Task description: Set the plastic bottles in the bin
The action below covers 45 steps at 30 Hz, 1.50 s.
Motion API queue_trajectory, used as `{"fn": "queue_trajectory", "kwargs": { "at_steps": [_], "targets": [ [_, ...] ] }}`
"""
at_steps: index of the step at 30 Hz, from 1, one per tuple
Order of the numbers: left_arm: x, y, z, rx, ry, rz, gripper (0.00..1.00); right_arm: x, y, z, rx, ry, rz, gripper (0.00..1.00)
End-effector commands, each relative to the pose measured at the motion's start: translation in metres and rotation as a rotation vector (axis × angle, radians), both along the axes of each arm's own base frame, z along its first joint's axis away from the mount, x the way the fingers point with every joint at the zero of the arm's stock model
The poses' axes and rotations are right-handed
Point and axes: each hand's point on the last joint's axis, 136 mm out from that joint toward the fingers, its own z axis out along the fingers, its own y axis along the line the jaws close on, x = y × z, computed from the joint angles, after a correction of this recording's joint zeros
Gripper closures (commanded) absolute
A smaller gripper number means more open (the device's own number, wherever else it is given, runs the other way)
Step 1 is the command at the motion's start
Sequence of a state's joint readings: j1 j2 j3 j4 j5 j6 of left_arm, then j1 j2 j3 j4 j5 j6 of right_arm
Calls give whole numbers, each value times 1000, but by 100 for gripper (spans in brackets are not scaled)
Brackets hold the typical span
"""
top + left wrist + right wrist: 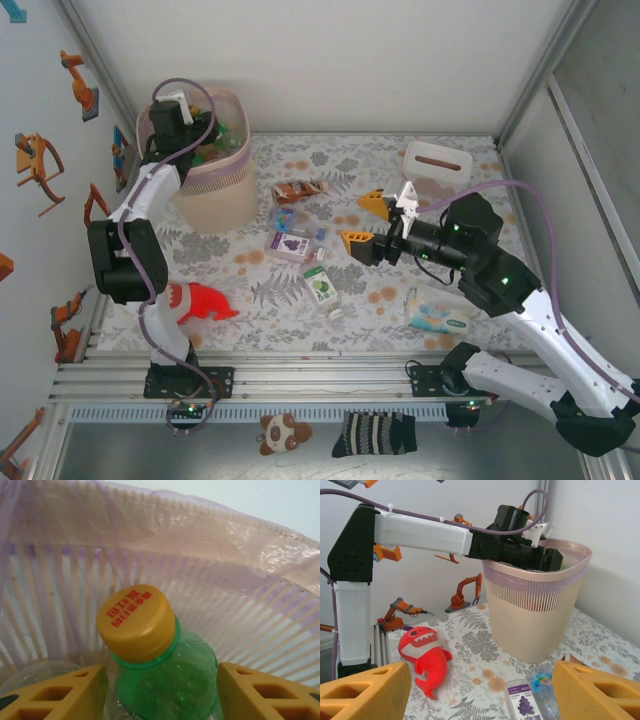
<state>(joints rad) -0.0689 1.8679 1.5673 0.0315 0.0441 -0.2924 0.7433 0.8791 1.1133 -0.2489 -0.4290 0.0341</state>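
Note:
The pale bin [215, 195] stands at the back left, lined with a thin bag [200, 580]. My left gripper [162, 672] reaches down into it [552, 560]. A green bottle [170, 687] with an orange cap [136, 622] lies between its yellow fingers [65, 690], with a small gap on the left side; the jaws are open. A clear bottle [35, 672] lies below in the bin. My right gripper [360, 220] hovers open over the table's middle with nothing between its fingers [480, 675]. A clear blue-labelled bottle [287, 217] [542, 685] lies on the table.
A brown bottle-like item [300, 190] lies near the bin. A purple-labelled grape bottle [290, 245] and a green-labelled bottle [322, 288] lie mid-table. The red plush fish [200, 300] is front left, the wipes pack [440, 318] front right, the tissue box [437, 165] back right.

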Motion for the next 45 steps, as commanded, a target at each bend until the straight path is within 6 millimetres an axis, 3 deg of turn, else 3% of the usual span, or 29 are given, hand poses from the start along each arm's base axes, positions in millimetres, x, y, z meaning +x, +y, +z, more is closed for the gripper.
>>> {"fn": "queue_trajectory", "kwargs": {
  "at_steps": [1,11,21,30,38,45],
  "targets": [
    [-19,11,27,5,-8,31,38,-8,-2,15,50,-30,20,27],
    [-46,4,94,-49,-134,-6,34,-4,-4,18,51,-21,-5,27],
    [-89,-13,123,-91,-154,-112,35,18,-3,8,-9,27,-98,27],
    [-142,-30,124,-118,-122,-192,35,83,2,-24,-90,213,-358,27],
    [-188,-47,117,-127,-78,-257,35,160,2,-62,77,577,-763,25],
    [-213,-60,101,-122,-31,-298,35,204,13,-94,206,776,-975,27]
  ]
}}
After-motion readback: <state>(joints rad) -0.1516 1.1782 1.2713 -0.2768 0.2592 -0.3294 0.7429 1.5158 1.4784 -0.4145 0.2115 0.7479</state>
